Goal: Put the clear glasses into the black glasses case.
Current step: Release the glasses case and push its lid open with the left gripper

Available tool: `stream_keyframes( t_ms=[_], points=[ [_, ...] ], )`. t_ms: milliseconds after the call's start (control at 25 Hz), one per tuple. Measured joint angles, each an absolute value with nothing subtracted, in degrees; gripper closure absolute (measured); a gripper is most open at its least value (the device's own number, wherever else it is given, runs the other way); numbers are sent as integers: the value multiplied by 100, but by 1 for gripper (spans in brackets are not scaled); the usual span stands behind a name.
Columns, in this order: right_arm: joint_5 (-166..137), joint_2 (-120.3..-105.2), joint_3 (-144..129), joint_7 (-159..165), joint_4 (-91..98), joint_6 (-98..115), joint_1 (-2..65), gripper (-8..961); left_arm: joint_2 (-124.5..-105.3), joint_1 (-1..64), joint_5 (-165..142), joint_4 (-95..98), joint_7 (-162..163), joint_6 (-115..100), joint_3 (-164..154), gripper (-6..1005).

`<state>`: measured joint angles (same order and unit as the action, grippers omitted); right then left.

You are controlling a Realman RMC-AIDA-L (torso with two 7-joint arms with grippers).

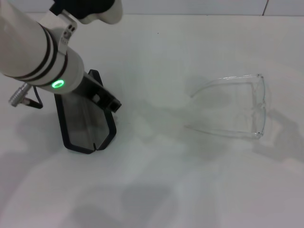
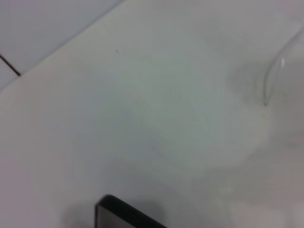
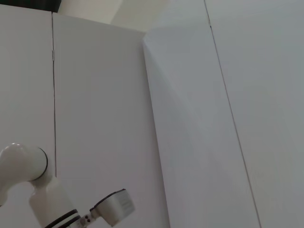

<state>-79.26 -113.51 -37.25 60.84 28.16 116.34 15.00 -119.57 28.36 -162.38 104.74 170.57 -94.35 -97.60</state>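
Glasses (image 1: 237,107) lay unfolded on the white table (image 1: 156,190), well right of the open black case (image 1: 85,126), left gripper (image 1: 102,95) over the case, finger state unclear, right gripper unseen.

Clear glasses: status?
Transparent plastic wraparound glasses on white table, arms unfolded, untouched. Left gripper at open black hinged case. Right arm out of scene. Path unobstructed.
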Motion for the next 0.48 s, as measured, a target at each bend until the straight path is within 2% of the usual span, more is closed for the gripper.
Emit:
stream_keyframes(
  t_ms=[480],
  points=[
    [-7928, -11327, -3717, 6082, 2686, 11819, 1424, 83, -11940, 2785, -16248, 9911, 16527, -8800, -9604, 345]
  ],
)
